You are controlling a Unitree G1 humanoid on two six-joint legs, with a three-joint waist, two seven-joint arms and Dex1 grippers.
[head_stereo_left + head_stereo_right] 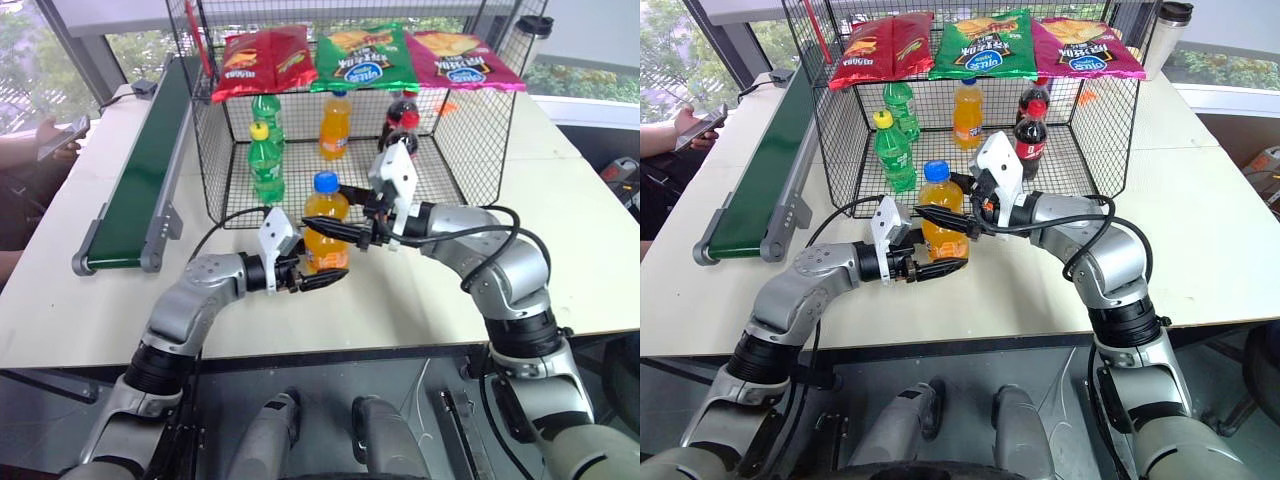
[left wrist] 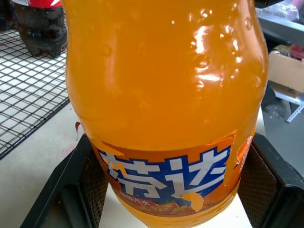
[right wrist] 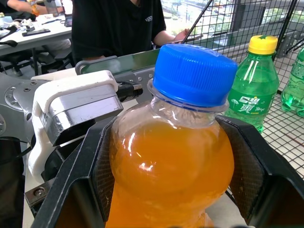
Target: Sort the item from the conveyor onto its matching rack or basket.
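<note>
Right wrist view: right gripper (image 3: 171, 190) clamped on orange soda bottle (image 1: 325, 232) near cage (image 1: 480, 150) front edge; left gripper (image 1: 318, 268) loosened around base. Off conveyor (image 1: 135, 190); in front of cage, near its middle.

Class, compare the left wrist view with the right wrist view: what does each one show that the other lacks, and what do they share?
Left wrist view alone: the orange soda bottle's label band and a dark cola bottle on the cage's grid floor.

Right wrist view alone: the blue cap, a green soda bottle, the left gripper and a seated person.

Both: the orange soda bottle between that gripper's black fingers.
</note>
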